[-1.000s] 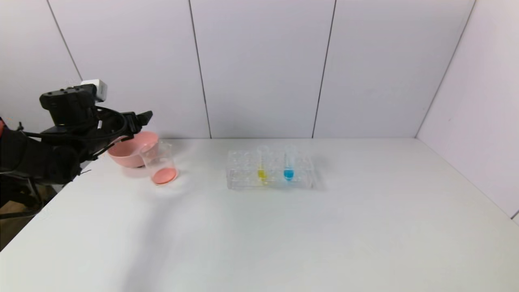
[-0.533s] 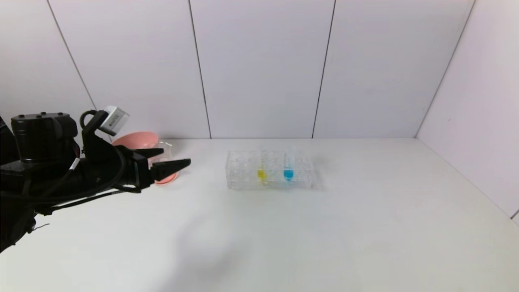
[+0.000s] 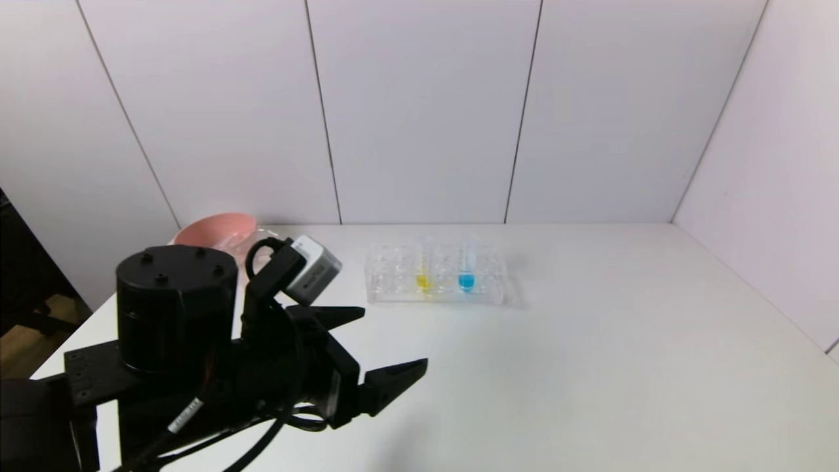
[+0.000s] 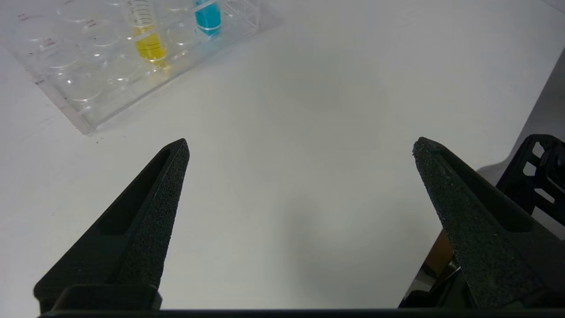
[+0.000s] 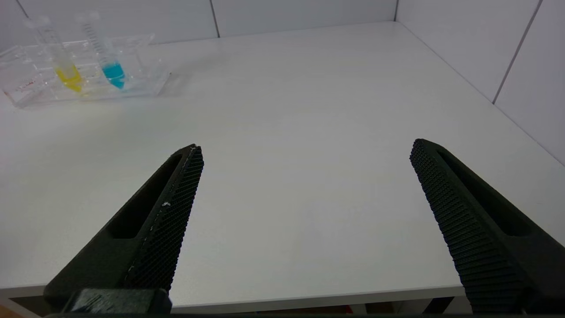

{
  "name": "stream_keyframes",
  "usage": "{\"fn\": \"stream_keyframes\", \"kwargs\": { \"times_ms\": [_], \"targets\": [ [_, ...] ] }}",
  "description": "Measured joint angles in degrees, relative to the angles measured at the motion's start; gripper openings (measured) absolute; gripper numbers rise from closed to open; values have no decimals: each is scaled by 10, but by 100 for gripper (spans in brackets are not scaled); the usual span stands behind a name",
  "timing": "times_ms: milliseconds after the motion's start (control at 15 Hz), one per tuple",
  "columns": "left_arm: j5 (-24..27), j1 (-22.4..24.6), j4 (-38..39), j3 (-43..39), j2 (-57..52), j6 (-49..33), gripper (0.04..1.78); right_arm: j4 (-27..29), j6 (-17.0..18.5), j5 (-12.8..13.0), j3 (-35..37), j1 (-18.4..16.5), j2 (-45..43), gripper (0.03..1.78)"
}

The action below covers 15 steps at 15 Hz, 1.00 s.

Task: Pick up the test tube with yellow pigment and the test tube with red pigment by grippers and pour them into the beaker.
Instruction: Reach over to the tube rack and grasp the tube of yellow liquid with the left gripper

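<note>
The left end effector (image 3: 390, 344) hovered wide open and empty over the desk (image 3: 590, 341); the test tube with yellow pigment (image 3: 423, 270) stood racked; only its own wrist view showed the right end effector (image 5: 304, 154) — spread, empty.

Bright, even light — soft shadows

The test tube with yellow pigment (image 3: 423, 270) is a slim clear tube standing upright in a hole of the clear rack (image 3: 393, 288), with a little yellow liquid pooled at its cone-shaped bottom. It stands ahead of the left gripper (image 3: 387, 344), well apart from its spread, empty fingers. The beaker (image 3: 259, 239) is almost wholly hidden behind that gripper's wrist, only a bit of clear glass showing.
</note>
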State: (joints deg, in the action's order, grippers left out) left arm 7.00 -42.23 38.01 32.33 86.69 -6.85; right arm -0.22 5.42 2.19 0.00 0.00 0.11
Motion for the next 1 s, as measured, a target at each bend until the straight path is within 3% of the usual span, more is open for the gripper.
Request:
{"fn": "stream_keyframes", "kwargs": {
  "times_ms": [200,400,533,667,1000],
  "targets": [
    [-201,-74,39,41,68,-50,176,0,0,0,0,0,0,171],
    [-393,-101,92,105,159,-59,176,0,0,0,0,0,0,171],
    [-489,-108,104,156,217,-59,176,0,0,0,0,0,0,171],
    [-523,-109,107,198,265,-60,176,0,0,0,0,0,0,171],
    [-527,-91,107,282,351,-44,176,0,0,0,0,0,0,171]
  ]
}}
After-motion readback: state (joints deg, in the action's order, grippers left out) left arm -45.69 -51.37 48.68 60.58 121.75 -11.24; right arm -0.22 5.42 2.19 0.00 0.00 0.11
